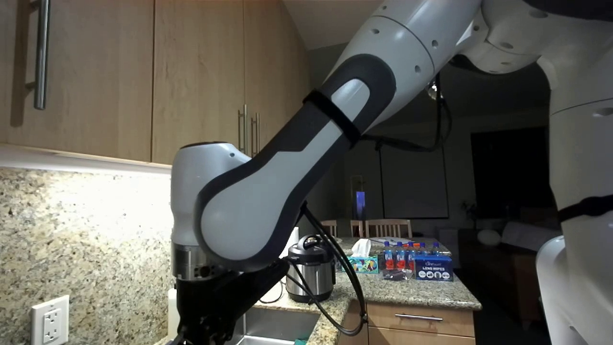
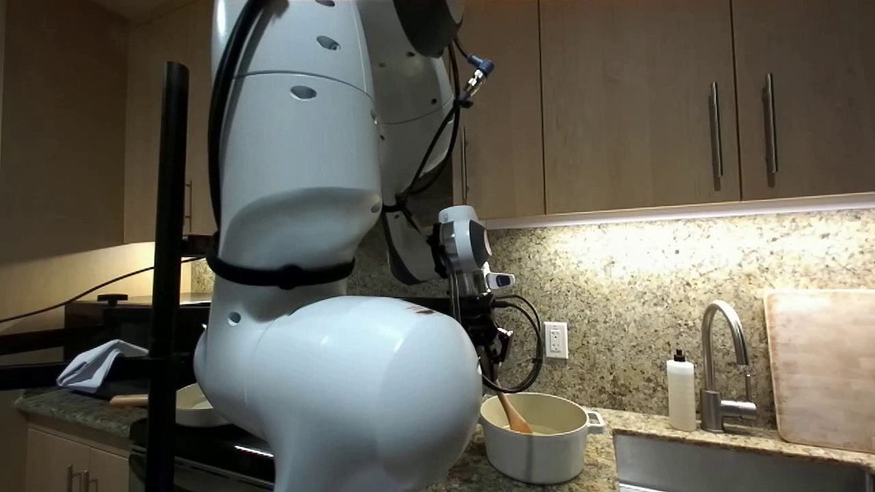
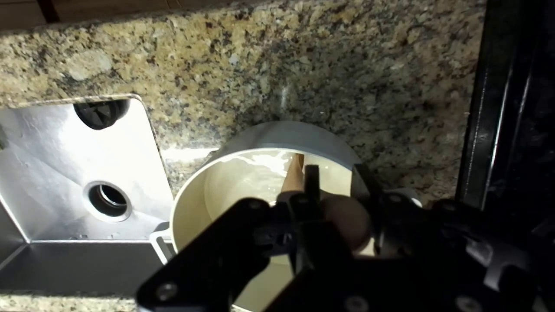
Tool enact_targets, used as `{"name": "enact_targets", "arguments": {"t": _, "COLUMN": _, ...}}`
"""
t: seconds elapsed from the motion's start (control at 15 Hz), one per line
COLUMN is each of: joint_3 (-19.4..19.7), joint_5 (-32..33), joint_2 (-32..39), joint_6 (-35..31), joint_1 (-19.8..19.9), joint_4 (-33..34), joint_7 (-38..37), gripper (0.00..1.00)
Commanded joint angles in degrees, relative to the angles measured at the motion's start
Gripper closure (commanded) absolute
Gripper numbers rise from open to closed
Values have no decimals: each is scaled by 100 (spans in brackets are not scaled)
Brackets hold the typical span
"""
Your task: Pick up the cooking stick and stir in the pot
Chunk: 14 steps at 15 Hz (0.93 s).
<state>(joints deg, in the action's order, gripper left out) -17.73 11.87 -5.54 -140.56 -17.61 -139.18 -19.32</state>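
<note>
My gripper point(image 3: 337, 180) is shut on the upper end of the wooden cooking stick point(image 3: 295, 174), whose rounded handle end shows between the dark fingers in the wrist view. The stick slants down into the cream pot point(image 3: 286, 133), and its lower part lies inside the rim. In an exterior view the brown blade of the cooking stick point(image 2: 515, 418) leans inside the pot point(image 2: 536, 456), with the gripper point(image 2: 493, 359) above the rim. Pale, shiny liquid seems to cover the pot's bottom. The pot is out of frame in an exterior view, where the gripper is cut off below.
A steel sink point(image 3: 56, 173) lies beside the pot, with a faucet point(image 2: 714, 369) and a soap bottle point(image 2: 681, 393) behind it. The black stove edge point(image 3: 498, 130) runs along the pot's opposite side. Granite backsplash point(image 2: 615, 342) and upper cabinets point(image 2: 636, 102) bound the back.
</note>
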Motion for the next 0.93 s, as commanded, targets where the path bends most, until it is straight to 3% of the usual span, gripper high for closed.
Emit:
{"name": "enact_targets", "arguments": {"t": 0.0, "joint_3": -54, "joint_5": -222, "joint_2": 58, "joint_6": -20, "joint_1": -42, "joint_4": 165, "joint_7": 746, "gripper": 94}}
{"name": "enact_targets", "arguments": {"t": 0.47, "joint_3": 53, "joint_5": -543, "joint_2": 679, "joint_6": -35, "joint_1": 10, "joint_4": 885, "joint_7": 1860, "gripper": 94}}
{"name": "enact_targets", "arguments": {"t": 0.87, "joint_3": 239, "joint_5": -662, "joint_2": 1440, "joint_6": 114, "joint_1": 131, "joint_4": 1678, "joint_7": 1870, "gripper": 94}}
